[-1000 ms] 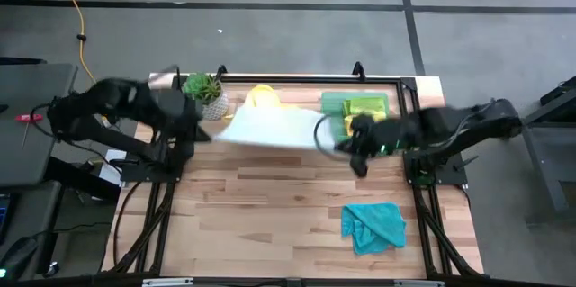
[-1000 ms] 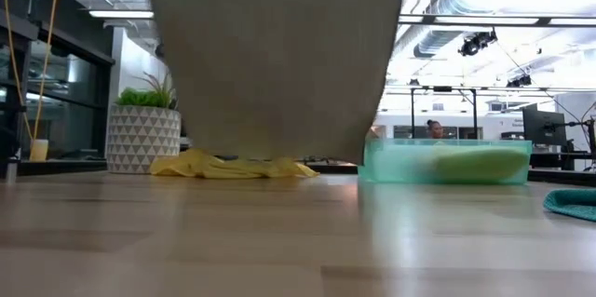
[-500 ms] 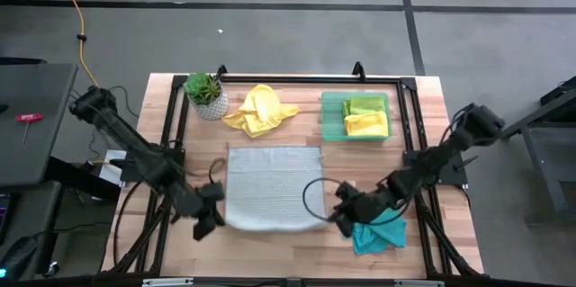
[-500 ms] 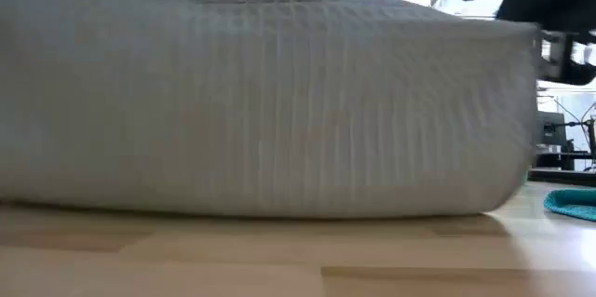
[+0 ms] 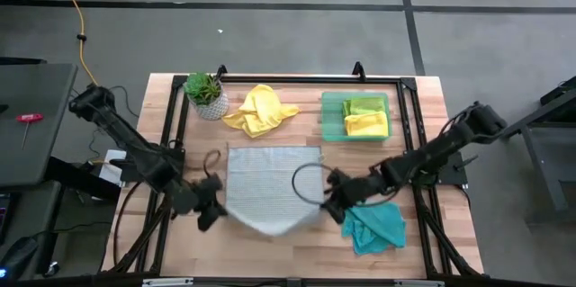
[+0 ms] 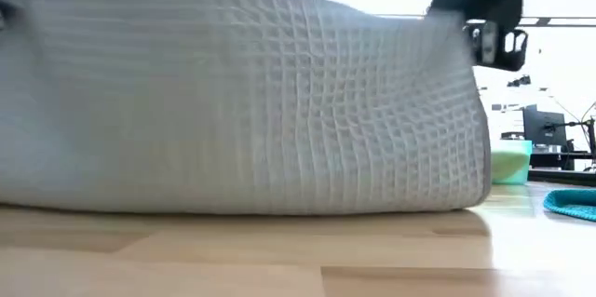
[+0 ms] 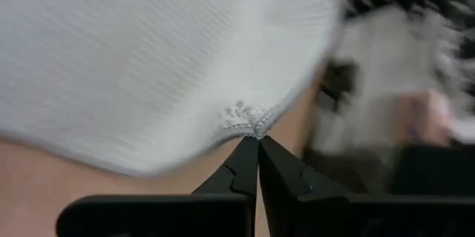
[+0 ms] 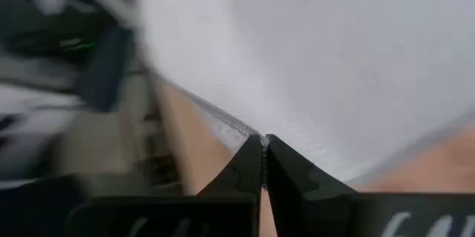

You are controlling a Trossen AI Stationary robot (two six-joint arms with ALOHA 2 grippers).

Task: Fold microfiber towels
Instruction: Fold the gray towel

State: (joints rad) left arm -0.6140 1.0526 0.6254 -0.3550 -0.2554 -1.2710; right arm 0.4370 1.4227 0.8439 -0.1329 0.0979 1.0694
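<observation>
L gripper (image 7: 257, 139) fingers pinched together on a corner of the grey towel (image 5: 270, 188); the hem bunches right at the tips. R gripper (image 8: 263, 139) likewise clamped on the towel's edge at another corner. In the high view the L gripper (image 5: 209, 208) sits at the towel's near-left corner, the R gripper (image 5: 333, 204) at its near-right. Far half of the towel lies flat on the table (image 5: 270, 251), mid-table; near edge is lifted and sags between the two grippers.

Handling, as I judge it: light, limp, waffle-textured cloth, no stiffness, droops wherever unsupported. Grippy weave, so unlikely to slip from a firm pinch, but a pinch so near the hem could pull free if tugged hard. Best holds = the two corners, as here; both must travel together or the fold goes skew.

Other towels: yellow towel (image 5: 259, 110) crumpled at the far side, next to a potted plant (image 5: 204, 94); teal towel (image 5: 373, 226) bunched near the R gripper, maybe touching the arm, can't tell. Tray (image 5: 332, 116) at far right w/ folded green + yellow cloths in it.

Hard to see: the low view is almost filled by the grey towel (image 6: 242, 101), hiding most of the table behind. Wrist-view backgrounds blurred. Towel's underside and far corners' exact lie not clear.
</observation>
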